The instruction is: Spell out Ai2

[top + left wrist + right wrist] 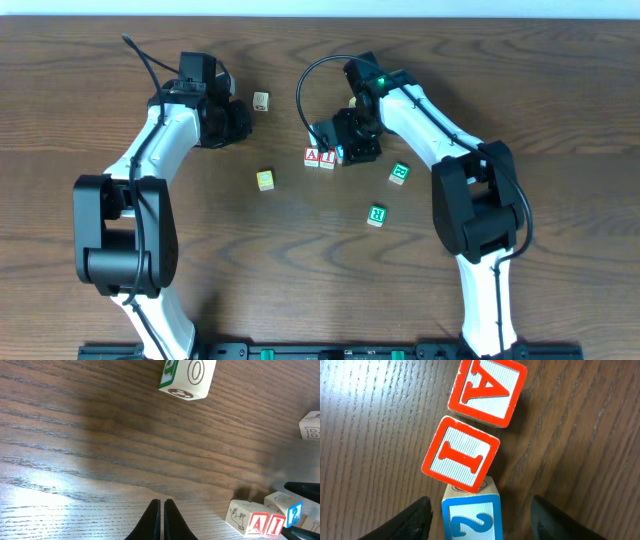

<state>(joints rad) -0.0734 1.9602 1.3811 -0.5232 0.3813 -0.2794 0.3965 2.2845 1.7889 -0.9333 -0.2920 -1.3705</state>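
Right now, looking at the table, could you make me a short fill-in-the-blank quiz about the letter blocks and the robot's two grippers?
The middle block in the row shows a red letter ____. The right gripper stands open around the last block, which is marked with a blue ____. The left gripper holds nothing and is ____ (open or shut).
Missing words: I; 2; shut.

Dark wood-grain table (60, 100). Four loose cubes noted, each standing apart from the others, positions taken from table centre: pale cube (261, 100) at 11 o'clock; yellow cube (264, 179) at 9 o'clock; green-lettered cube (399, 173) at 3 o'clock; second green-lettered cube (377, 214) at 4 o'clock.
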